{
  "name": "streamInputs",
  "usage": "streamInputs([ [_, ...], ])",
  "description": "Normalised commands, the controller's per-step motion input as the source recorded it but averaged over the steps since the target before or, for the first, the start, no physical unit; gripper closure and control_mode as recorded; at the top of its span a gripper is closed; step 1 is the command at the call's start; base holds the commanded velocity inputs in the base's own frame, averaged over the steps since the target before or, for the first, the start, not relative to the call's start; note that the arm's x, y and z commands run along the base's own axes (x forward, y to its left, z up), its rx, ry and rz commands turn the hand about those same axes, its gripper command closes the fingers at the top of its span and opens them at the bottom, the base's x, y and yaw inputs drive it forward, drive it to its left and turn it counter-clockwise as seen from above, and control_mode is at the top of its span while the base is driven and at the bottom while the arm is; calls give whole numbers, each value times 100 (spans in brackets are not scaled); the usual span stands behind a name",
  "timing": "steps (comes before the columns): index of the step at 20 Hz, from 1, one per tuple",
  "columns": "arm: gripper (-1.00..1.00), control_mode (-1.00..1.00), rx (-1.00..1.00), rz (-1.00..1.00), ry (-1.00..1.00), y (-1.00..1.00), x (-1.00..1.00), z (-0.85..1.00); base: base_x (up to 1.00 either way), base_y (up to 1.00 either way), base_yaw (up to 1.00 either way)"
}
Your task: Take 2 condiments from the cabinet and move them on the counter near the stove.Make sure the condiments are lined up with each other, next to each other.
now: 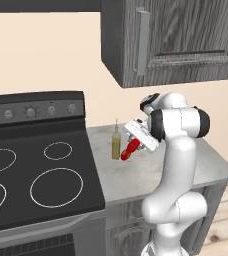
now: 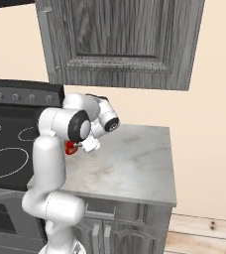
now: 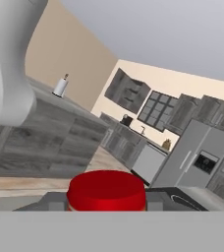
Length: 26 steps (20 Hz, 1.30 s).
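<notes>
The olive-yellow condiment (image 1: 116, 145) with its thin nozzle stands upright on the counter (image 1: 186, 172), just right of the stove (image 1: 41, 170). Close beside it on its right, my gripper (image 1: 133, 145) is shut on the red squeeze bottle (image 1: 129, 150), which hangs tilted with its lower end near the stone top. In the right base view my arm covers most of the red bottle (image 2: 70, 147). In the hand view its round red end (image 3: 106, 189) sits between the fingers (image 3: 54, 201). Above the counter the cabinet (image 1: 181, 40) has its door shut.
The counter (image 2: 135, 163) ends at a free edge on the right, with wooden floor (image 2: 204, 230) beyond. The stove's raised back panel with knobs (image 1: 33, 111) stands to the left. The hand view looks across the room at an island with a paper towel roll (image 3: 61, 86) and a fridge (image 3: 195, 160).
</notes>
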Motion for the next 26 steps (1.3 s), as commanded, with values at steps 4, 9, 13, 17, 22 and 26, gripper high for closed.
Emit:
streamInputs([
  [4,100,-100,1,0,0,3,19,-30,0,0,0],
  [9,100,-100,1,0,0,8,17,-30,0,0,0],
  [13,100,-100,2,0,0,6,21,-18,0,0,0],
  [17,100,-100,2,0,-2,4,23,-11,0,0,0],
  [22,100,-100,2,0,-3,7,12,-10,0,0,0],
  [26,100,-100,1,0,-4,9,1,-11,0,0,0],
])
